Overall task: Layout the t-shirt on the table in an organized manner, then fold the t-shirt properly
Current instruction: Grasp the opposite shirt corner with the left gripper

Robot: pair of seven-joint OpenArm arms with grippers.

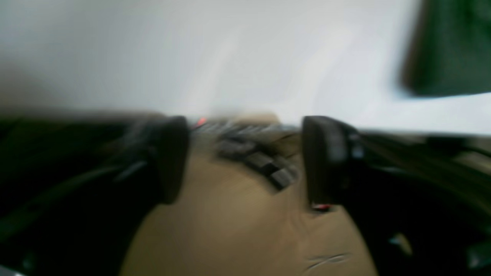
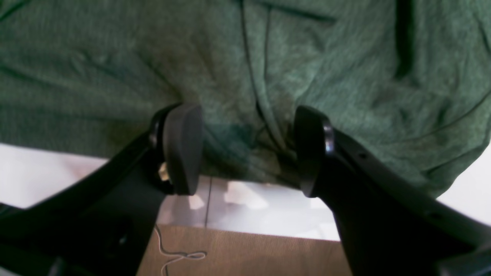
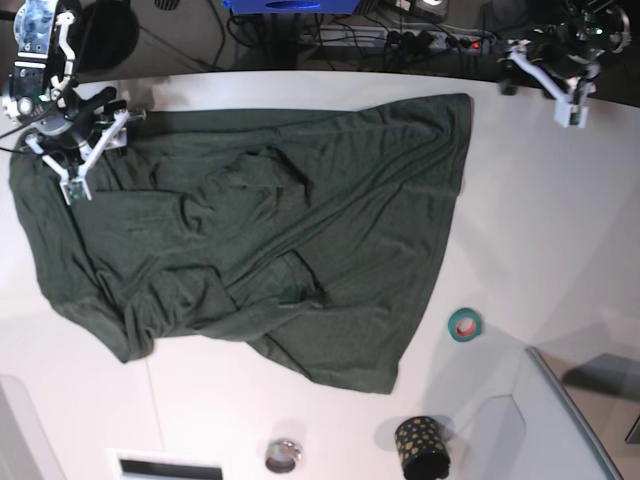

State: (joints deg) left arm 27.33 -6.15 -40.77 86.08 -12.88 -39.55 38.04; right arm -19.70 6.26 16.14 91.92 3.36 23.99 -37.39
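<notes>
A: Item one, the t-shirt (image 3: 250,250). Location?

B: Spread across the left and centre of the base view on the table (image 3: 540,220), dark green and rumpled. Ridges and a tuck run through the middle, and the lower hem comes to an uneven point near lower centre. One corner reaches the upper middle of the frame.

A: Item two, the right gripper (image 3: 72,150).

B: Upper left of the base view, over the shirt's top-left edge. In its wrist view the right gripper (image 2: 245,151) has its fingers standing apart, with wrinkled cloth lying between and beyond them; nothing is pinched.

A: Item three, the left gripper (image 3: 565,85).

B: Upper right of the base view, well apart from the cloth. Its wrist view is blurred, but the left gripper (image 1: 245,159) shows both pads spread with nothing between them. A dark green patch of the t-shirt (image 1: 452,50) sits at that frame's upper right.

A: Step in hand?

B: Judged to be the laying-out stage; no fold has been made.

A: Next requirement?

B: Probably fresh grips on opposite edges, then pulling outward to flatten the central ridges and square the hem.

A: Sundries?

B: Tape roll (image 3: 464,324), dotted cup (image 3: 422,446), small round tin (image 3: 283,455), all in the lower part of the frame.
</notes>
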